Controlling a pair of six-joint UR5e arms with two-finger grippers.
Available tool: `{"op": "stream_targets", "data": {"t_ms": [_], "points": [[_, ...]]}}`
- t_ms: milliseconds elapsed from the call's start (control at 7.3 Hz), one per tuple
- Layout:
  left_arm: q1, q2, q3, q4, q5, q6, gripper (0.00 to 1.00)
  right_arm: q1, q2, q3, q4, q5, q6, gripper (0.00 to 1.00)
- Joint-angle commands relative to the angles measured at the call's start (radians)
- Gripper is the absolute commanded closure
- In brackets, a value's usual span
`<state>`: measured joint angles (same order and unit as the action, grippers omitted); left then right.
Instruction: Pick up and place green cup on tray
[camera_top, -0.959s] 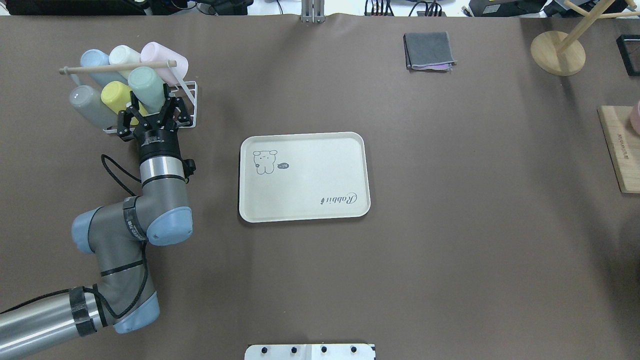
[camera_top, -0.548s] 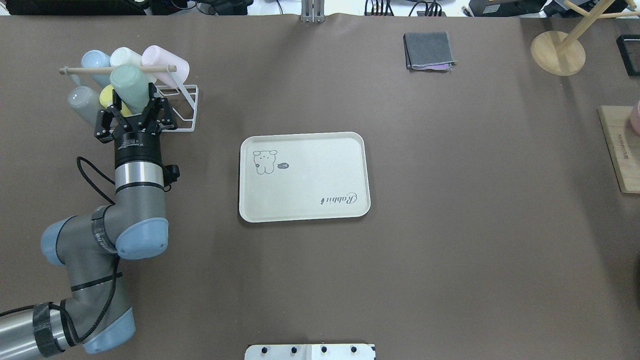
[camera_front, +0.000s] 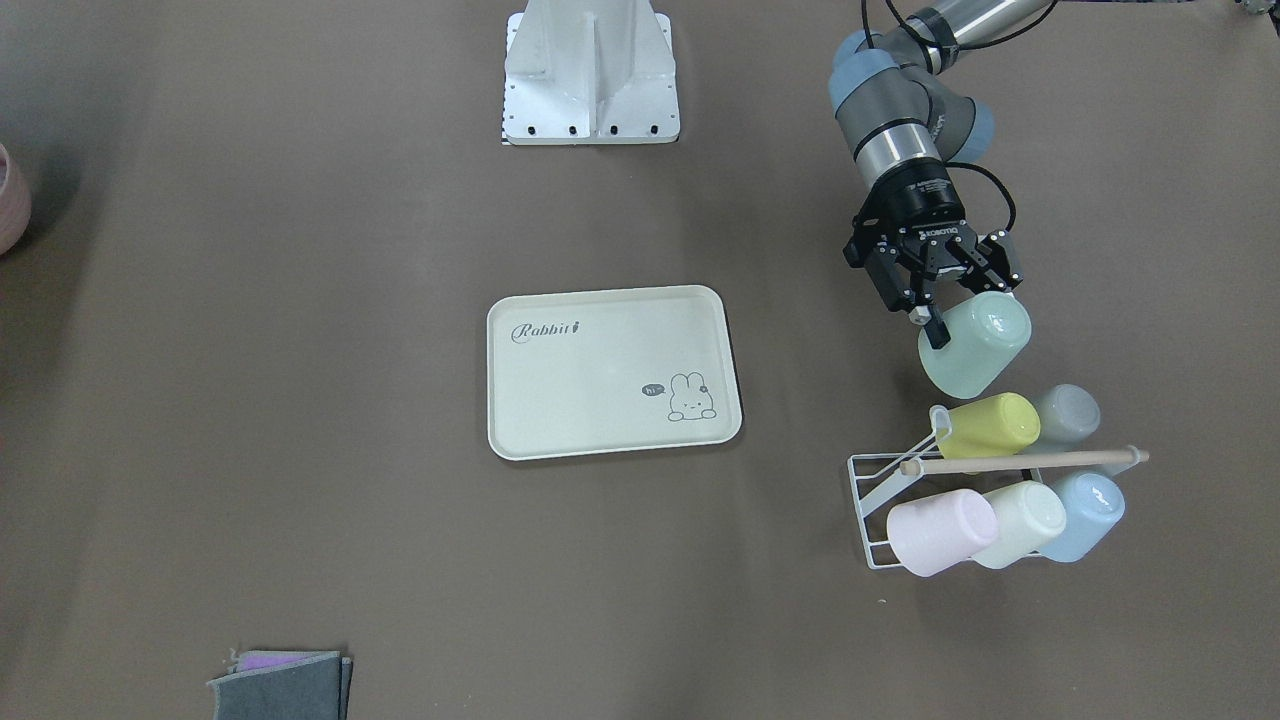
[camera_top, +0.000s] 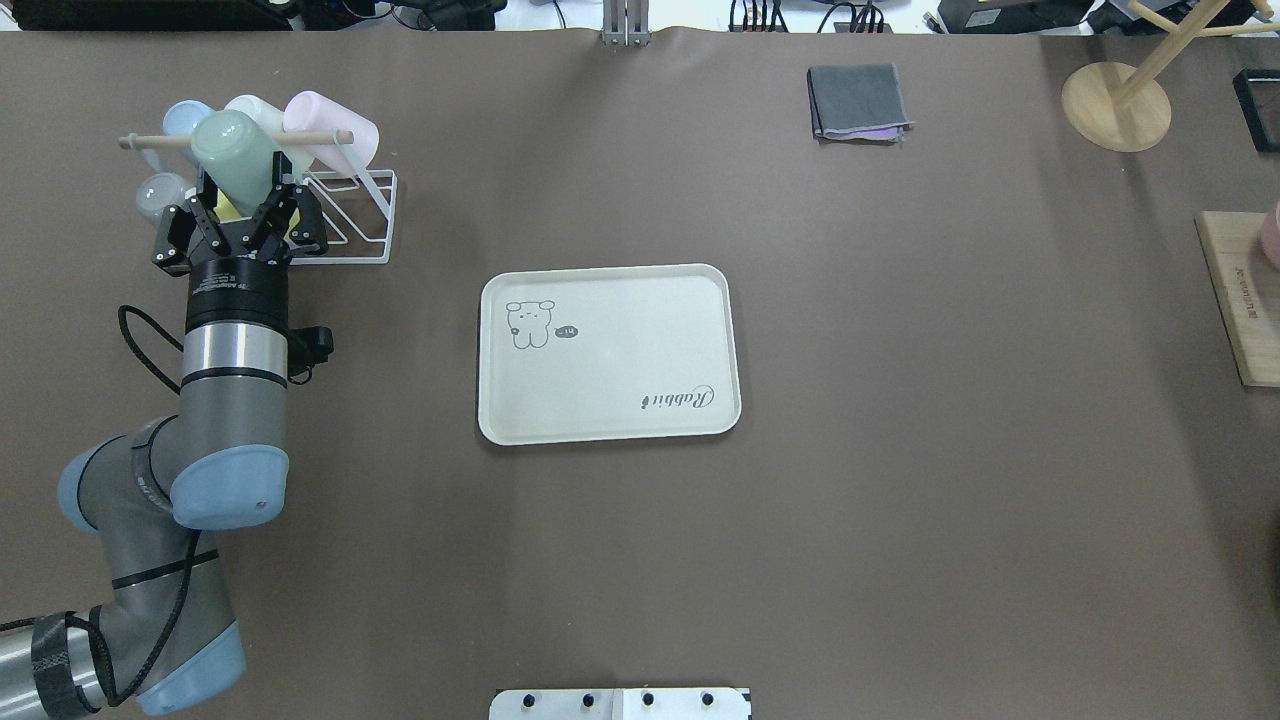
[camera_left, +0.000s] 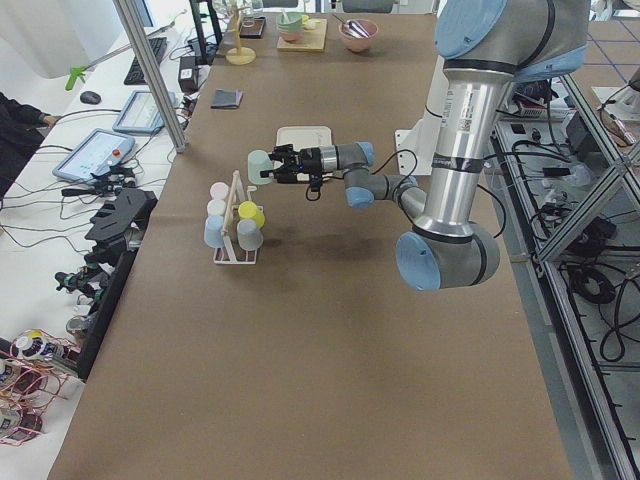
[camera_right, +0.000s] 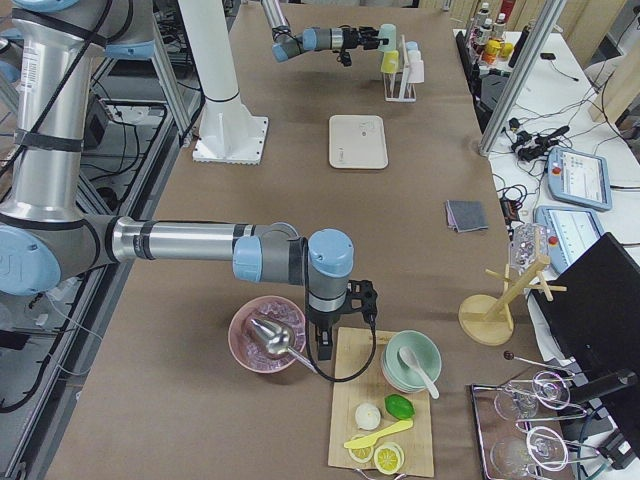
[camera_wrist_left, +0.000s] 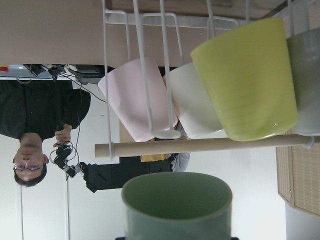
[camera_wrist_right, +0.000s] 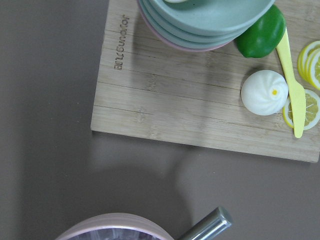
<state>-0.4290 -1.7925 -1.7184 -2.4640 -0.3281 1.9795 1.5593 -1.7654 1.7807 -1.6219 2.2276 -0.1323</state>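
Clamping the green cup (camera_top: 233, 148), my left gripper (camera_top: 240, 192) is hovering over the rack (camera_top: 365, 225), at the tray's (camera_top: 610, 300) ten o'clock.

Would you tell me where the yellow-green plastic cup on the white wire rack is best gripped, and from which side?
Probably across its side wall at mid-length, coming from above on the robot's side. The yellow-green plastic cup has no handle, lies tilted on the white wire rack, and the wooden bar crosses its far side.

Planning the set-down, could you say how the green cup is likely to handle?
Probably light and stiff: the green cup looks thin plastic. Round and handleless, held tilted in the left gripper, it would likely roll if released sideways.
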Motion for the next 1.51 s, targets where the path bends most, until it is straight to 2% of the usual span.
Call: {"op": "stream_targets", "data": {"t_ms": [0, 137, 274, 548, 685, 822, 959, 1371], "points": [[-0.014, -0.062, -0.013, -0.078, -0.145, -0.001, 0.63, 0.001, 0.010, -0.036, 0.002, -0.009, 0.002, 0.00], [-0.057, -0.153, -0.006, -0.072, -0.257, 0.001, 0.64, 0.001, 0.021, -0.040, 0.002, -0.023, 0.002, 0.00], [-0.092, -0.230, 0.005, -0.066, -0.314, -0.001, 0.66, 0.001, 0.030, -0.040, 0.002, -0.043, 0.002, 0.00], [-0.096, -0.435, 0.083, -0.017, -0.353, -0.043, 0.75, 0.001, 0.040, -0.040, 0.002, -0.045, 0.002, 0.00], [-0.096, -0.479, 0.120, 0.026, -0.394, -0.197, 0.75, 0.001, 0.043, -0.049, 0.002, -0.045, 0.002, 0.00], [-0.097, -0.482, 0.196, 0.027, -0.540, -0.505, 0.75, 0.001, 0.043, -0.050, 0.002, -0.045, 0.002, 0.00], [-0.100, -0.485, 0.250, 0.027, -0.610, -0.836, 0.75, 0.001, 0.043, -0.052, 0.002, -0.045, 0.002, 0.00], [-0.097, -0.511, 0.281, -0.005, -0.828, -1.583, 0.82, 0.001, 0.043, -0.058, 0.002, -0.045, 0.002, 0.00]]}}
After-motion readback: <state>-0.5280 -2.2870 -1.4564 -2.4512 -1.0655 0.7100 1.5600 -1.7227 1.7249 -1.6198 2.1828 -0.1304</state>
